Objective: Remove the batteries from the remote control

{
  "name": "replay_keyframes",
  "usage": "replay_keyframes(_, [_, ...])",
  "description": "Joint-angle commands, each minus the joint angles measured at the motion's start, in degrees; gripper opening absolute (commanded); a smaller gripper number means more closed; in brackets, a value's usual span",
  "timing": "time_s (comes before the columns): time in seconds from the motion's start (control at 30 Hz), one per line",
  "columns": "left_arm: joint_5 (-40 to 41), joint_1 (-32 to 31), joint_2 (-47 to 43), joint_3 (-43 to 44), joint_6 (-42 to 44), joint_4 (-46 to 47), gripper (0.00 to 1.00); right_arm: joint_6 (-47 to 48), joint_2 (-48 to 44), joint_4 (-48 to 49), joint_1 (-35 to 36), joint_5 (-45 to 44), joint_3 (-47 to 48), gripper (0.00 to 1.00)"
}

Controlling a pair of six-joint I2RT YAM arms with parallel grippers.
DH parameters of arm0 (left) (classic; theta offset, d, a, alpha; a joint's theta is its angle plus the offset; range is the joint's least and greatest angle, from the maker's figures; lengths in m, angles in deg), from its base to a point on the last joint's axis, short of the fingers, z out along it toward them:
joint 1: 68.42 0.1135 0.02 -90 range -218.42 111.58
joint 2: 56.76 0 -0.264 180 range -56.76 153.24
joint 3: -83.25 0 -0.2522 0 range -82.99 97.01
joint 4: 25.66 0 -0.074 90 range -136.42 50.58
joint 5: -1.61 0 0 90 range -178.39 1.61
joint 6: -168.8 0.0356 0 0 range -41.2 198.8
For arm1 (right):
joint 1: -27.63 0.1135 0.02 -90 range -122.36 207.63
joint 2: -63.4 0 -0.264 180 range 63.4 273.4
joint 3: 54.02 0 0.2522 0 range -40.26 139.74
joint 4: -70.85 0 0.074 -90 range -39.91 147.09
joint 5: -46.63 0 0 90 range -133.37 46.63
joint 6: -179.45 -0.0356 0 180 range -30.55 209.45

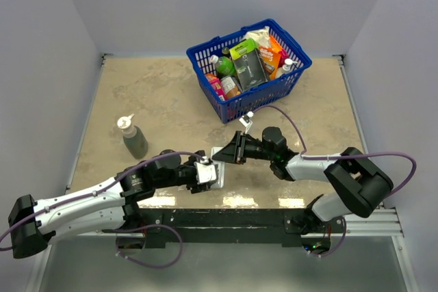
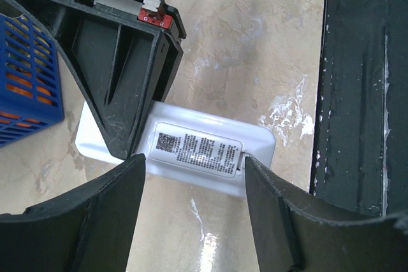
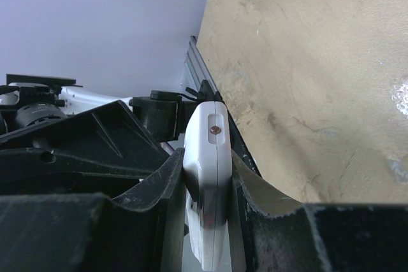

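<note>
The left pincer has its fingers apart, tips at the labelled face of the white remote control. The remote is held well above the table, and the right pincer is clamped on its broad faces.

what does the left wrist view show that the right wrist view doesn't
Only left wrist: the printed label on the broad face of the slim white rectangular remote control, and a blue plastic basket. Only right wrist: the remote's narrow edge with a small coppery dot, pinched between the jaws of the right gripper. Both: the remote and the beige table.
</note>
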Motion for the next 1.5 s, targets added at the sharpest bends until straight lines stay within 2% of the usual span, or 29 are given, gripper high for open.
replay_keyframes(0.0, [-0.2,-0.8,-1.1,2.3,1.6,3.0,0.68,-0.9,-0.2,3.3,-0.1,1.0,2.2,0.00])
replay_keyframes(0.47, [-0.6,-1.6,0.0,2.4,2.2,2.8,0.68,-1.3,-1.0,3.3,-0.1,0.8,2.3,0.00])
replay_keyframes(1.07, [3.0,-2.1,1.6,3.0,4.4,3.6,0.65,-1.3,-1.7,3.3,-0.1,1.0,1.4,0.00])
replay_keyframes(1.47, [2.2,-2.4,1.8,3.5,5.8,2.6,0.65,-4.2,-0.6,7.5,-0.2,1.5,0.1,0.00])
